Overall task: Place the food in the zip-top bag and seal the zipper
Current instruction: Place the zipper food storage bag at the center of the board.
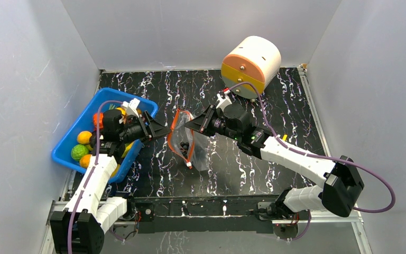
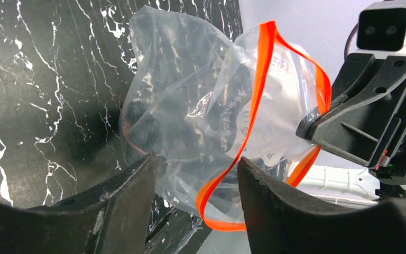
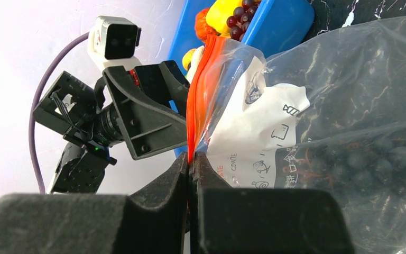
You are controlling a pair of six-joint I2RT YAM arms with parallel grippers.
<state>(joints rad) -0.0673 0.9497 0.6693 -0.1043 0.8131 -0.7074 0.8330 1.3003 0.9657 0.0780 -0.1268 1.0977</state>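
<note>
The clear zip-top bag (image 1: 189,143) hangs in the middle over the black table, held up by its mouth. My right gripper (image 3: 191,159) is shut on the orange-red zipper (image 3: 198,95) at one side of the mouth, next to the white label (image 3: 259,132). My left gripper (image 2: 197,169) is open, and the lower loop of the zipper (image 2: 227,174) passes between its fingers without being pinched. Dark pieces (image 3: 370,159) show dimly inside the bag. More food lies in the blue bin (image 1: 68,143): oranges (image 1: 84,137), a green piece (image 1: 79,152), purple grapes (image 3: 240,13).
A cream and orange cylinder (image 1: 251,62) lies at the back right of the table. The blue bin sits at the left edge under my left arm. White walls close the table in on three sides.
</note>
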